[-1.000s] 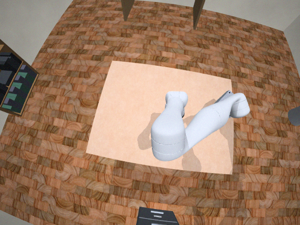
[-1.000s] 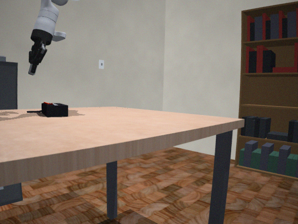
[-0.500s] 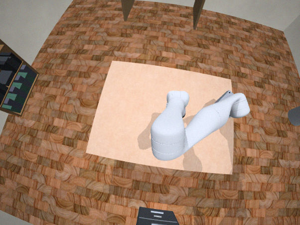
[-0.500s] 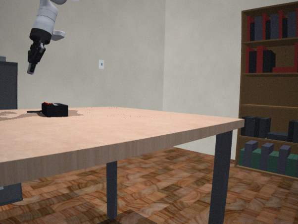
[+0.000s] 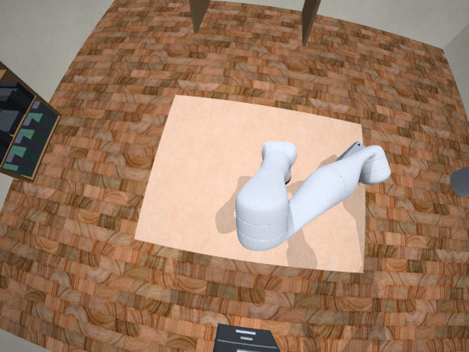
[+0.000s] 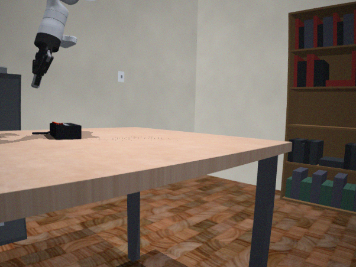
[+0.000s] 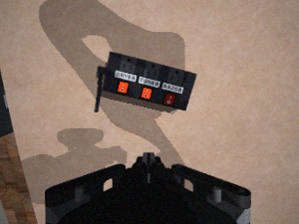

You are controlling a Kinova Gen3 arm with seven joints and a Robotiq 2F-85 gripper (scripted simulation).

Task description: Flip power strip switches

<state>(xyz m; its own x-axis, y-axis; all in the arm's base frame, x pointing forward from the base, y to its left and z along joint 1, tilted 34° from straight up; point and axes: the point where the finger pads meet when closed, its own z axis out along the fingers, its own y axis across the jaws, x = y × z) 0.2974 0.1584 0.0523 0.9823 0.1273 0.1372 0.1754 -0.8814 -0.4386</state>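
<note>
Black rectangular power strip (image 7: 147,82) lies flat, right way up, on the pale wooden table (image 6: 165,153), near the far left end in the exterior view, short cord stub out one end. Black two-finger claw (image 6: 36,81) hangs well above it, fingers pressed fully together, holding nothing. Fine for poking rockers with the tip.

Wrist view, rocker row left to right: DRYER rocker (image 7: 123,88) bright orange, TUNER rocker (image 7: 147,93) bright orange, RAZOR rocker (image 7: 169,99) dark red. I read the first two as on and RAZOR as off, so both flips look undone.

Risks from here:
- Rockers sit close together. The strip is skewed to the claw's axis, so a descent not lined up on TUNER could clip DRYER, which must stay as is.
- The closed tip is narrow, but landing on the wrong half of a rocker does nothing, or only half-throws it.
- The strip looks small and light. An off-vertical push could slide or tip it; dragging sideways between TUNER and RAZOR could do the same.
- Top view is blocked by the white arm (image 5: 269,202), so there's no cross-check from above.
</note>
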